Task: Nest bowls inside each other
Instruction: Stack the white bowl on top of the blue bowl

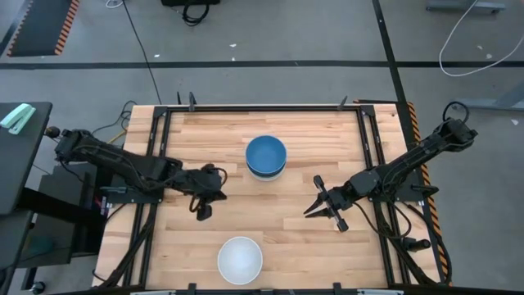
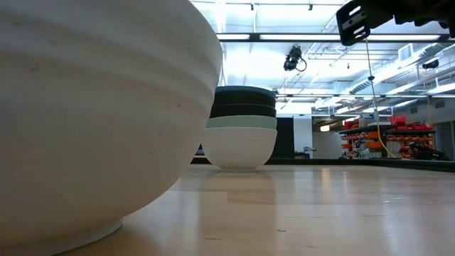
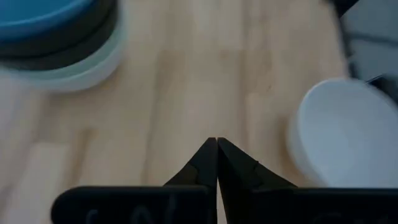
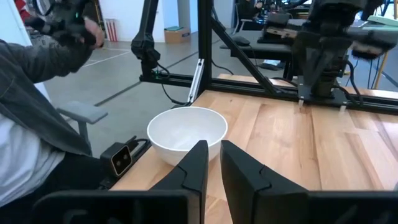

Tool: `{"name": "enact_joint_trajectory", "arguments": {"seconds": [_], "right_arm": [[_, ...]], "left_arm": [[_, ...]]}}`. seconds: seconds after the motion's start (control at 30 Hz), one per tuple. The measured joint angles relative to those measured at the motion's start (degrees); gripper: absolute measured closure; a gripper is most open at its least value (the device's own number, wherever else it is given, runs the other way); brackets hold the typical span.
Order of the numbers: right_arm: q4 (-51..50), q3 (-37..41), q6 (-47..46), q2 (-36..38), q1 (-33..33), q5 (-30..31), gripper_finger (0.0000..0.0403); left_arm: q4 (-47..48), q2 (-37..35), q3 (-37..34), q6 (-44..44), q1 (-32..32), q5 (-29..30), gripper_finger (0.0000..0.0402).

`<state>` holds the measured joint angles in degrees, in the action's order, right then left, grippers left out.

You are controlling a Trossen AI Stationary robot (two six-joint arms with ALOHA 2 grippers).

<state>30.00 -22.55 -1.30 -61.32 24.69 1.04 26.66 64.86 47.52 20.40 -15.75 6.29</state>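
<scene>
Bowls nearly all nested, one white left

Stack [image 1: 266, 156] with blue on top stands at table centre. Lone white bowl [image 1: 240, 260] waits at 6 o'clock. Left gripper [image 1: 202, 208] closed, empty; right gripper [image 1: 323, 209] slightly open, empty

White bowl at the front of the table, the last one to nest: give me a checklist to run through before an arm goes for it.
1. White bowl upright, alone, nothing touching it: ok.
2. Stack level, blue bowl on top, ready to receive: ok.
3. Left gripper open for a grasp: not ok; its fingers are shut, and it sits left of the stack.
4. Right gripper empty and facing the white bowl: ok, though its fingers are only narrowly open.
5. Table between white bowl and stack free of things: ok.
6. Person beside the table clear of the arms: ok.
</scene>
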Motion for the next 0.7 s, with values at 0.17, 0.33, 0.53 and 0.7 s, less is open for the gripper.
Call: {"name": "enact_joint_trajectory", "arguments": {"seconds": [0.17, 0.33, 0.53, 0.7], "right_arm": [[0.0, 0.0, 0.0, 0.0, 0.0, 0.0, 0.0352], [-0.6, 0.0, 0.0, 0.0, 0.0, 0.0, 0.0352], [-0.9, 0.0, -0.3, 0.0, 0.0, 0.0, 0.0352], [-0.9, 0.0, -0.3, 0.0, 0.0, 0.0, 0.0352]], "left_arm": [[9.0, -1.7, 7.6, -1.6, -1.2, 7.8, 0.0385], [4.0, -5.3, 10.0, -10.4, -4.2, 11.6, 0.0378], [3.6, -13.9, 6.1, -12.8, -6.6, 21.0, 0.0387], [-0.2, -21.0, -1.5, -8.7, -6.6, 23.7, 0.0390]]}}
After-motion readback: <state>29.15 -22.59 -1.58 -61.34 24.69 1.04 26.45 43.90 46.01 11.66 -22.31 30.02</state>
